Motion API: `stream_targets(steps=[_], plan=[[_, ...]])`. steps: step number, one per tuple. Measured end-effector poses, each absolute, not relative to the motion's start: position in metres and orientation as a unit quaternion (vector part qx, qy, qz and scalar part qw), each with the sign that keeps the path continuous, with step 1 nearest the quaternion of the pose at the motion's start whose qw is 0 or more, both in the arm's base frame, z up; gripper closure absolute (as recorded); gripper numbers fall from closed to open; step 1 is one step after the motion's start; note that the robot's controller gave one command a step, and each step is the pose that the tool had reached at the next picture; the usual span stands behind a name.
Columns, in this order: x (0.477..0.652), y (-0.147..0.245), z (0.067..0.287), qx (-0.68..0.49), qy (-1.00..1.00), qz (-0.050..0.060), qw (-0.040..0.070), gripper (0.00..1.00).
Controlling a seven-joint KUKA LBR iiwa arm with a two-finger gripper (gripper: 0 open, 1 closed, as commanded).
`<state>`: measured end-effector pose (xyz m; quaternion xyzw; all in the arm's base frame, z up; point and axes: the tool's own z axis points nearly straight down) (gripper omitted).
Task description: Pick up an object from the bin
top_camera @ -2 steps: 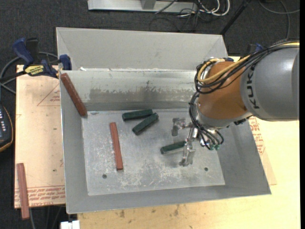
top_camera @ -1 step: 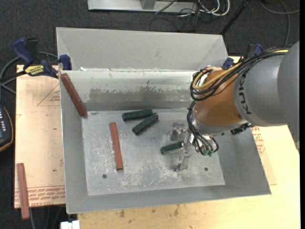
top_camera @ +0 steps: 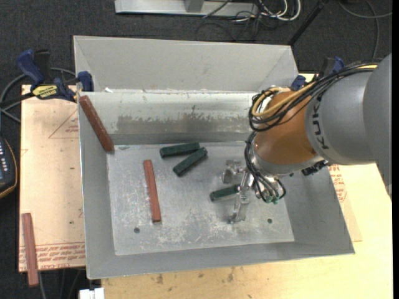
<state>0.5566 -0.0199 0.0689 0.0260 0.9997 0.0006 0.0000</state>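
The arm (top_camera: 355, 117) reaches into the grey bin (top_camera: 187, 226) from the right, and its orange cover (top_camera: 280, 136) and looped cables (top_camera: 265, 108) hide the wrist and part of the bin's right rear corner. Below the cover the gripper (top_camera: 235, 195) is down at the floor in the right half of the bin, its claw spread: one metal finger (top_camera: 232, 174) lies towards the back wall and the other (top_camera: 237, 215) towards the front. Between them sits the right end of a short dark green bar (top_camera: 222, 194), which lies flat and points left. That end is partly covered by the gripper's body, so it cannot be told whether either finger touches the bar. No clear gap shows on both sides of that end, so whether it is pinched cannot be told. Well apart, near the middle of the bin towards the back, lie two more green bars, one (top_camera: 179, 149) roughly level and the other (top_camera: 190, 161) slanted just beside it. Whether they touch is hard to make out. A reddish-brown stick (top_camera: 152, 190) lies flat on the left of the floor, and a second brown stick (top_camera: 96, 124) leans against the left wall at the back corner.
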Motion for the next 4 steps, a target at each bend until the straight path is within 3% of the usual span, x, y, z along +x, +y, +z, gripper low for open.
stream_targets(steps=[1, 4], plan=[[0.557, -0.02, 0.07, 0.026, 1.0, 0.0, 0.001, 1.0], [0.56, -0.02, 0.114, 0.024, 1.0, 0.0, 0.002, 1.0]])
